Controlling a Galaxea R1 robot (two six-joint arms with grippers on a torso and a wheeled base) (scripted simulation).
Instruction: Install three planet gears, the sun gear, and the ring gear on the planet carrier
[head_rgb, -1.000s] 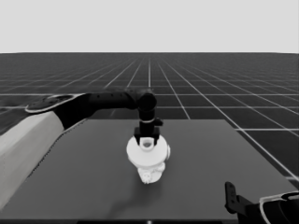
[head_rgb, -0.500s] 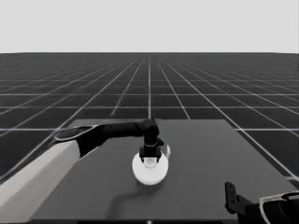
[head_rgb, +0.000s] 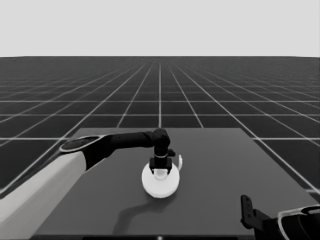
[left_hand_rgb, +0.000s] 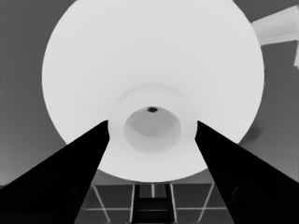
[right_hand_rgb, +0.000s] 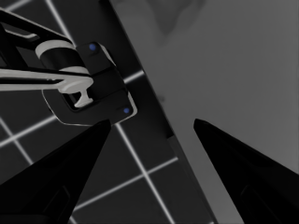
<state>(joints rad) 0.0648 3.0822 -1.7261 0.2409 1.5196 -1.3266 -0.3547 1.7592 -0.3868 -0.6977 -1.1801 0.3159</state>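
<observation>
Left gripper lower on larger round part

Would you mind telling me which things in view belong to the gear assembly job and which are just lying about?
In the job:
- larger round part, mid-table
- left gripper, shut on its raised hub

Lying about:
- thin white piece, just beside the larger round part
- right gripper, open, parked at the table's near right corner

No gears or smaller round part show.

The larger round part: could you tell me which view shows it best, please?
The left wrist view: the larger round part fills it, raised hub between the left gripper fingers. The head view shows it small under the gripper; the right wrist view misses it.
</observation>
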